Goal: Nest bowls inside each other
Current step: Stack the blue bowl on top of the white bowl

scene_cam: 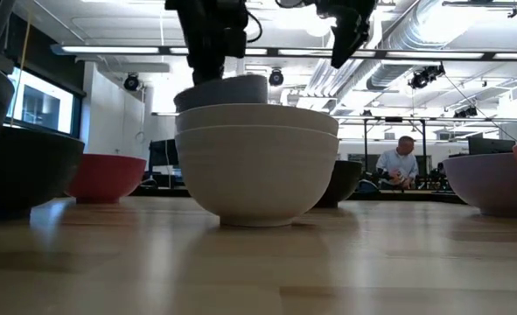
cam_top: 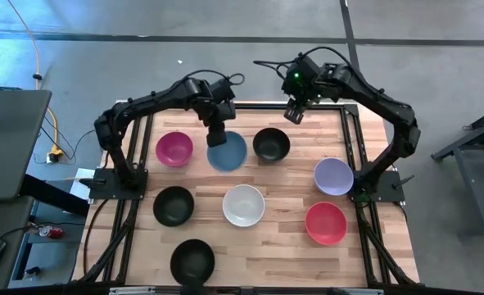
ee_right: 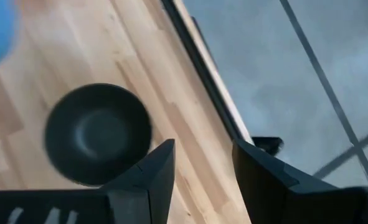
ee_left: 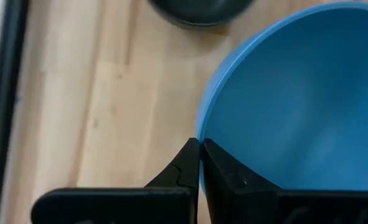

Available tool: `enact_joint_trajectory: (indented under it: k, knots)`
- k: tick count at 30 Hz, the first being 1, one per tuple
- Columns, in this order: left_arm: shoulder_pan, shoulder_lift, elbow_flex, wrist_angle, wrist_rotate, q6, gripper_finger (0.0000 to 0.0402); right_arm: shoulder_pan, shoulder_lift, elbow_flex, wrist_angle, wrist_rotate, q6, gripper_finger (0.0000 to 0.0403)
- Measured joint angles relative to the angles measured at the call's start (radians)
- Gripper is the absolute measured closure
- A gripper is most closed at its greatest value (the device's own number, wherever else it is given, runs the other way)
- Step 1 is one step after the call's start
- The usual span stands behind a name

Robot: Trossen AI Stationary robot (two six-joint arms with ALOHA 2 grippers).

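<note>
Magenta bowl (cam_top: 174, 149), blue bowl (cam_top: 228, 152), three black bowls (cam_top: 271, 144), white bowl (cam_top: 244, 205) with a second white rim showing beneath it from table height, lavender bowl (cam_top: 333, 176), red bowl (cam_top: 326, 223), pale striped wood table (cam_top: 291, 254), dark arms.

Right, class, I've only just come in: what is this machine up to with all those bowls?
The left end effector is shut on the rim of the blue bowl, holding it near the table's far edge between the magenta bowl and a black bowl. The right end effector hangs open above the far edge, holding nothing. In the high view the other bowls sit apart on the wooden table, with the white bowl at the middle.
</note>
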Motion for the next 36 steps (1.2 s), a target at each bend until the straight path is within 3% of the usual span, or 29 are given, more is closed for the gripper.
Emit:
enact_joint_trajectory:
  k: [8, 26, 36]
  knots:
    - [-0.092, 0.0, 0.0, 0.007, 0.05, -0.008, 0.0401, -0.094, 0.0, 0.0, 0.001, 0.065, 0.025, 0.0254]
    - [-0.227, 0.0, 0.001, 0.057, 0.148, -0.043, 0.0401, -0.192, 0.0, 0.0, 0.003, 0.057, 0.047, 0.0274]
    - [-0.273, 0.039, 0.042, 0.055, 0.152, -0.078, 0.0401, -0.211, 0.0, 0.0, 0.036, 0.004, 0.044, 0.0274]
